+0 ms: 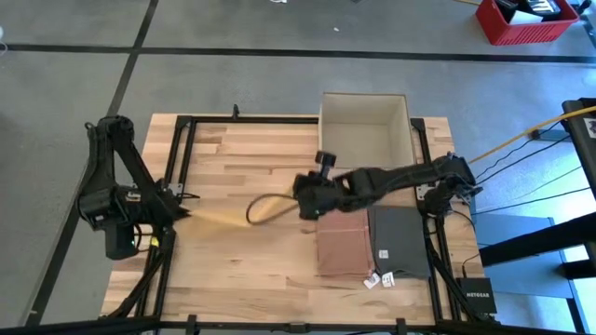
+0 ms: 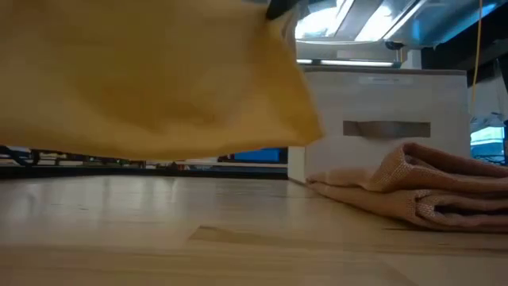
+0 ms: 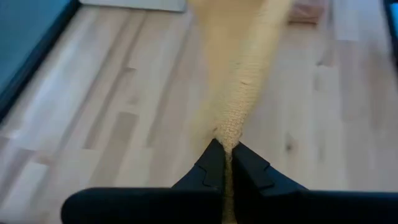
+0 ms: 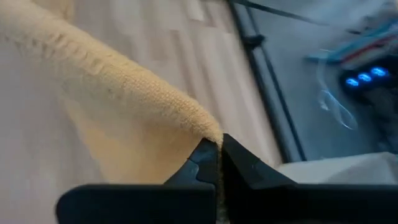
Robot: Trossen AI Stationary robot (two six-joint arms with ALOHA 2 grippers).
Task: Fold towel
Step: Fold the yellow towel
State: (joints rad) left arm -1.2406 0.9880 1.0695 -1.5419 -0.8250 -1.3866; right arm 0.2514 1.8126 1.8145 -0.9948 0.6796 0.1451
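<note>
Yellow towel (image 1: 223,216), coarse woven cloth w/ nubby texture, hangs stretched above the wooden desk (image 1: 242,158) betw. both arms, clear of the surface per low view. Left claw (image 3: 225,158) at desk's left edge, fingers pinched together on one end of the towel; cloth bunches to a narrow rope shape at the grip. Right claw (image 4: 217,152) near desk centre, fingers clamped on the towel's hemmed edge, fabric draping off in a soft fold. Desk: pale butcher-block planks, dark metal frame around. On the right side: folded tan towel (image 2: 413,191), loose basket-like weave, lying flat; folded grey towel (image 1: 400,240) just beside it. Rectangular white fabric bin (image 1: 365,121) w/ slot handle stands behind them.
</note>
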